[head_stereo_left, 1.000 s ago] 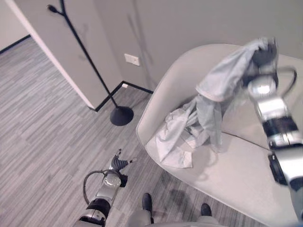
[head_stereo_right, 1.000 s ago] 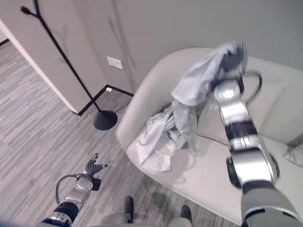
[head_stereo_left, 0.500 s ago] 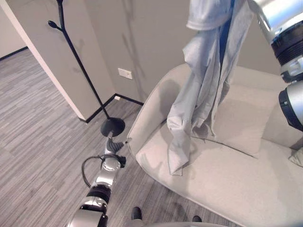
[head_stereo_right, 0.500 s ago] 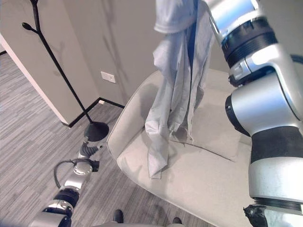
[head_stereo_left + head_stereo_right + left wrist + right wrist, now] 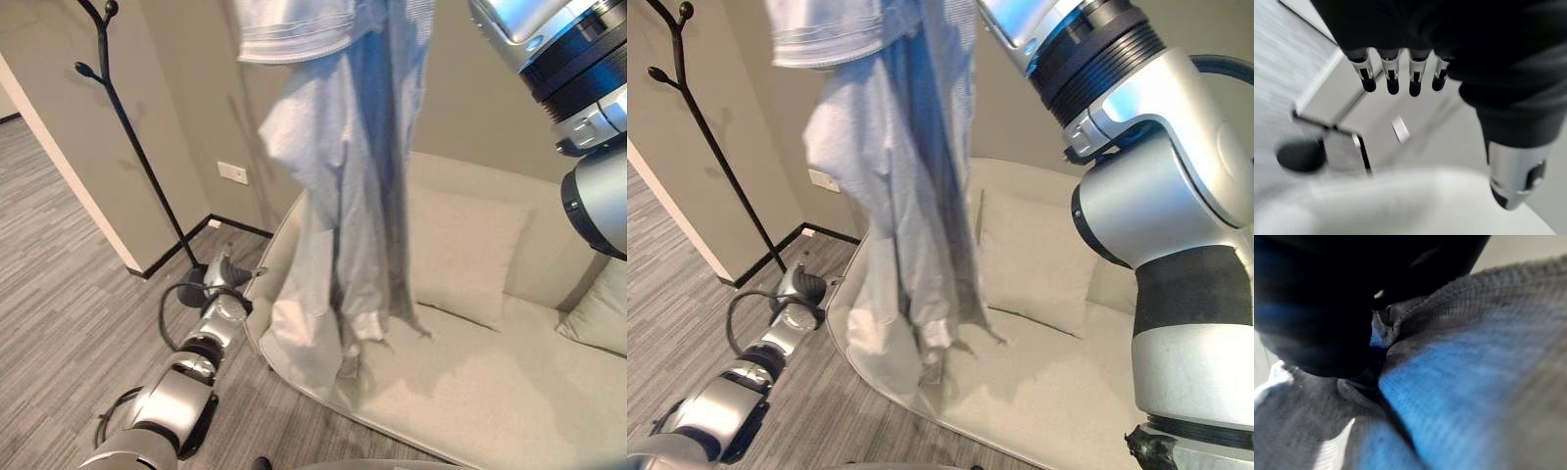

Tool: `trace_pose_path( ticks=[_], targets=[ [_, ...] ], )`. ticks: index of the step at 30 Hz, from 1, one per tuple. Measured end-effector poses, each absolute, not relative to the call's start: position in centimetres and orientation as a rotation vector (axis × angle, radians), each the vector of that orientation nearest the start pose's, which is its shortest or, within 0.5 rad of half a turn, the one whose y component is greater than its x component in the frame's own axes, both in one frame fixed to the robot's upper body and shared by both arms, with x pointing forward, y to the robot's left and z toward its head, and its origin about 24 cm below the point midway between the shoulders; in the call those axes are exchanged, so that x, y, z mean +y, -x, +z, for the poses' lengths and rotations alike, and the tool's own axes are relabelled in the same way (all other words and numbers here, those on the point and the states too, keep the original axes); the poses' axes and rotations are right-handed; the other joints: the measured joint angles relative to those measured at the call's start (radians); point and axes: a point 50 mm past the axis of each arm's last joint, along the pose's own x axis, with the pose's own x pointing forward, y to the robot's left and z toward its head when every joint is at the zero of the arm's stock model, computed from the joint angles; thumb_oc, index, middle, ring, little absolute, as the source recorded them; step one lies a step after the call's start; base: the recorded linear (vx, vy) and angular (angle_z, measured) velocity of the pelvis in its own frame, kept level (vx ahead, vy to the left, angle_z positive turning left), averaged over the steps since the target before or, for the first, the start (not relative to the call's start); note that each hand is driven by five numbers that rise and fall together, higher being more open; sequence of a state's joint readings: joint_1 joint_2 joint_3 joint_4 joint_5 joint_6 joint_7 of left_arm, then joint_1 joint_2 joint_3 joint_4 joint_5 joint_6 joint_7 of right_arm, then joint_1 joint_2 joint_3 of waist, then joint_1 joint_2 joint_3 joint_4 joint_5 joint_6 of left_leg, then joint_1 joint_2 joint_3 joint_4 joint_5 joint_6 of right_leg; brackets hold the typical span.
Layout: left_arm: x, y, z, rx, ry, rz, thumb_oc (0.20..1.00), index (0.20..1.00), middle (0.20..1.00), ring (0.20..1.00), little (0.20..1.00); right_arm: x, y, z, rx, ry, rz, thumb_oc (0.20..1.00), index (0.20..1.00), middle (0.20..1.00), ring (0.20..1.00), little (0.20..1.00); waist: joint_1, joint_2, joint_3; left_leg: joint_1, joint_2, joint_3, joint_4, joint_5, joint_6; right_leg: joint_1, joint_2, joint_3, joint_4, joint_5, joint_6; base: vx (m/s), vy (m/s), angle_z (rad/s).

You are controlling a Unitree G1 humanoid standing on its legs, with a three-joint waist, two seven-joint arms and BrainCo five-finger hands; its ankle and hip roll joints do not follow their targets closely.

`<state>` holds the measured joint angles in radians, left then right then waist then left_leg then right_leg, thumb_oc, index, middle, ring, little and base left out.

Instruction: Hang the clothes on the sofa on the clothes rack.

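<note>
The shirt hangs lengthwise from the raised right arm, its long axis straight up and down. Its top runs past the upper edge of the eye views and its lower hem trails at the front edge of the sofa. In the right wrist view the cloth is bunched tight against the dark cover of the right hand, so the hand seems clenched on the shirt, though the fingers themselves are buried in the fabric and I cannot tell for certain.

The clothes rack stands on the floor to the robot's left, by the wall corner and off the sofa's left end, well apart from the hanging shirt. Its hooks branch near the top.

The left hand hangs low near the rack's base and the sofa's left edge, fingers straight and holding nothing. It is the nearer hand to the rack, but the shirt is on the right arm. By my reading, the coming move is the left hand reaching in to take hold of the hanging shirt.
</note>
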<state>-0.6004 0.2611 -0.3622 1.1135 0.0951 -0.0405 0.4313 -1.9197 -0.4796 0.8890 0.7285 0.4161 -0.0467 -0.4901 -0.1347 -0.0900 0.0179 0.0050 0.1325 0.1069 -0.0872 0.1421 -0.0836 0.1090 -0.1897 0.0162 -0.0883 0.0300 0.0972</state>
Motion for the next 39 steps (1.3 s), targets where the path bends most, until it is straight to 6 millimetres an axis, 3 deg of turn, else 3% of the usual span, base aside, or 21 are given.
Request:
trace_pose_path(
  ticks=[1,2,4,10,11,15,17,23,26,27,28,29,30,32,33,34,35,36,38,39],
  targets=[
    [17.7,-32.8,-1.9,0.349,-0.7,0.146,1.0,1.0,1.0,1.0,1.0,-2.3,-31.1,47.7,-1.148,0.548,-0.008,0.2,0.2,0.2,0.2,0.2,-0.004,-0.002,-0.001,0.0,-0.001,0.001,0.0,0.0,0.0,-0.001,-0.001,0.001,0.0,0.0,0.0,0.0,-0.008,-0.04],
    [14.6,-32.9,-2.2,0.352,-0.666,0.059,1.0,1.0,1.0,1.0,1.0,-1.7,-30.7,47.7,-1.167,0.541,0.019,0.2,0.2,0.2,0.2,0.2,-0.014,-0.004,-0.003,0.0,-0.002,0.003,0.0,0.001,0.001,-0.004,-0.002,0.003,0.003,0.01,0.016,0.0,-0.005,-0.04],
    [12.1,-32.8,-2.4,0.342,-0.619,-0.039,1.0,1.0,1.0,1.0,1.0,-0.9,-30.2,47.6,-1.197,0.528,0.058,0.2,0.2,0.2,0.2,0.2,-0.032,-0.012,-0.008,0.0,-0.001,0.012,0.0,0.001,0.002,-0.009,-0.002,0.01,0.002,0.012,0.019,-0.01,-0.009,-0.12],
    [6.5,-33.2,-1.2,0.325,-0.491,-0.185,1.0,1.0,1.0,1.0,1.0,0.2,-29.0,46.6,-1.241,0.454,0.148,0.2,0.2,0.2,0.2,0.2,-0.061,0.001,-0.009,0.014,-0.001,0.021,0.0,0.0,0.001,-0.004,-0.003,0.025,0.004,0.015,0.025,0.0,-0.005,-0.06],
    [5.5,-33.1,-1.0,0.332,-0.443,-0.201,0.2,0.2,0.2,0.2,0.2,0.4,-28.9,46.4,-1.241,0.437,0.159,0.2,0.2,0.2,0.2,0.2,-0.075,0.001,-0.01,0.015,-0.001,0.024,0.0,-0.004,-0.005,-0.011,-0.004,0.027,0.006,0.014,0.023,0.0,0.0,0.0],
    [2.4,-33.4,0.7,0.3,-0.267,-0.251,0.2,0.2,0.2,0.2,0.2,0.7,-29.0,45.5,-1.231,0.41,0.184,0.2,0.2,0.2,0.2,0.2,-0.093,0.015,-0.01,0.016,-0.006,0.024,-0.001,-0.005,-0.006,-0.01,-0.01,0.031,0.002,0.003,0.017,0.0,0.015,-0.02],
    [2.4,-33.5,0.9,0.3,-0.237,-0.243,0.2,0.2,0.2,0.2,0.2,0.4,-29.3,45.4,-1.216,0.398,0.17,0.2,0.2,0.2,0.2,0.2,-0.102,0.02,-0.008,0.017,-0.007,0.024,-0.001,-0.005,-0.006,-0.011,-0.011,0.032,0.002,-0.001,0.021,0.0,0.054,-0.02],
    [6.0,-33.8,0.0,0.337,-0.168,-0.101,0.2,0.2,0.2,0.2,0.2,-1.7,-30.9,45.2,-1.179,0.452,0.082,0.2,0.2,0.2,0.2,0.2,-0.101,0.024,-0.009,0.018,-0.009,0.024,-0.001,-0.005,-0.006,-0.007,-0.013,0.03,0.005,0.004,0.026,0.01,0.066,-0.01],
    [8.3,-33.8,-0.3,0.335,-0.136,-0.023,0.2,0.2,0.2,0.2,0.2,-2.9,-31.3,45.0,-1.175,0.468,0.058,0.2,0.2,0.2,0.2,0.2,-0.084,0.016,-0.004,0.016,-0.019,0.012,0.008,-0.019,-0.002,-0.012,-0.013,0.022,0.019,0.024,0.055,0.03,0.242,-0.06],
    [8.6,-33.6,0.5,0.28,-0.085,0.004,0.2,0.2,0.2,0.2,0.2,-4.0,-31.1,44.7,-1.194,0.498,0.043,0.2,0.2,0.2,0.2,0.2,-0.077,0.006,0.008,0.035,-0.017,0.002,0.003,-0.027,-0.004,-0.013,-0.008,0.026,0.031,0.016,0.042,0.0,0.191,-0.27],
    [10.8,-33.2,0.0,0.271,-0.104,0.071,0.2,0.2,0.2,0.2,0.2,-6.1,-31.8,43.9,-1.174,0.56,-0.011,0.2,0.2,0.2,0.2,0.2,-0.06,-0.004,0.007,0.039,-0.022,0.008,0.0,-0.027,-0.005,-0.011,-0.013,0.033,0.028,-0.003,0.009,0.0,0.266,-0.27],
    [11.9,-33.0,0.0,0.269,-0.099,0.109,0.2,0.2,0.2,0.2,0.2,-7.0,-31.8,43.8,-1.177,0.578,-0.031,0.2,0.2,0.2,0.2,0.2,-0.061,-0.006,0.012,0.037,-0.026,0.009,0.0,-0.027,-0.005,-0.014,-0.016,0.033,0.028,-0.008,-0.009,-0.01,0.268,-0.09],
    [13.8,-32.5,1.0,0.199,-0.092,0.179,0.2,0.2,0.2,0.2,0.2,-9.7,-31.3,43.6,-1.192,0.621,-0.094,0.2,0.2,0.2,0.2,0.2,-0.059,-0.013,0.028,0.033,-0.039,0.01,0.0,-0.027,-0.002,-0.017,-0.028,0.033,0.028,-0.016,-0.03,0.0,0.148,0.03],
    [16.1,-32.3,1.9,0.15,-0.128,0.273,0.2,0.2,0.2,0.2,0.2,-12.9,-31.0,43.5,-1.189,0.696,-0.204,0.2,0.2,0.2,0.2,0.2,-0.05,0.001,0.048,0.03,-0.063,0.008,-0.001,-0.03,0.007,-0.018,-0.051,0.033,0.028,-0.008,-0.052,-0.06,0.206,0.06],
    [17.9,-32.1,2.4,0.131,-0.157,0.334,0.2,0.2,0.2,0.2,0.2,-13.9,-31.1,43.4,-1.172,0.722,-0.242,0.2,0.2,0.2,0.2,0.2,-0.05,0.012,0.057,0.033,-0.074,0.017,0.0,-0.032,0.009,-0.02,-0.056,0.022,0.033,0.017,-0.042,-0.06,0.168,-0.13],
    [19.4,-31.7,3.2,0.088,-0.178,0.39,0.2,0.2,0.2,0.2,0.2,-14.3,-31.0,43.1,-1.177,0.713,-0.266,0.2,0.2,0.2,0.2,0.2,-0.05,0.027,0.078,0.038,-0.064,0.029,0.0,-0.034,0.012,-0.043,-0.048,0.0,0.057,0.063,0.011,-0.1,0.107,-0.49],
    [21.1,-31.4,4.4,0.036,-0.185,0.475,0.2,0.2,0.2,0.2,0.2,-14.9,-30.9,42.9,-1.177,0.74,-0.297,0.2,0.2,0.2,0.2,0.2,-0.035,0.051,0.108,0.044,-0.045,0.049,0.0,-0.039,0.02,-0.052,-0.028,-0.005,0.047,0.119,-0.022,-0.1,0.103,-0.66],
    [23.2,-31.1,5.2,0.014,-0.208,0.559,0.2,0.2,0.2,0.2,0.2,-15.2,-30.9,42.9,-1.166,0.738,-0.318,0.2,0.2,0.2,0.2,0.2,-0.031,0.06,0.125,0.037,-0.052,0.066,0.015,-0.047,0.032,-0.065,-0.024,-0.034,0.041,0.162,-0.02,-0.1,0.103,-0.83],
    [24.4,-30.6,6.3,-0.034,-0.23,0.63,0.2,0.2,0.2,0.2,0.2,-14.9,-30.7,42.9,-1.182,0.748,-0.321,0.2,0.2,0.2,0.2,0.2,-0.011,0.072,0.168,0.057,-0.028,0.096,0.016,-0.058,0.036,-0.074,-0.005,-0.061,0.029,0.229,-0.036,-0.22,0.119,-0.69],
    [25.1,-30.4,7.0,-0.054,-0.257,0.677,0.2,0.2,0.2,0.2,0.2,-16.0,-30.8,42.6,-1.163,0.728,-0.356,0.2,0.2,0.2,0.2,0.2,-0.001,0.098,0.18,0.021,-0.023,0.121,0.03,-0.052,0.082,-0.115,0.014,-0.122,0.13,0.116,0.057,-0.22,0.121,-0.54]
  ],
)
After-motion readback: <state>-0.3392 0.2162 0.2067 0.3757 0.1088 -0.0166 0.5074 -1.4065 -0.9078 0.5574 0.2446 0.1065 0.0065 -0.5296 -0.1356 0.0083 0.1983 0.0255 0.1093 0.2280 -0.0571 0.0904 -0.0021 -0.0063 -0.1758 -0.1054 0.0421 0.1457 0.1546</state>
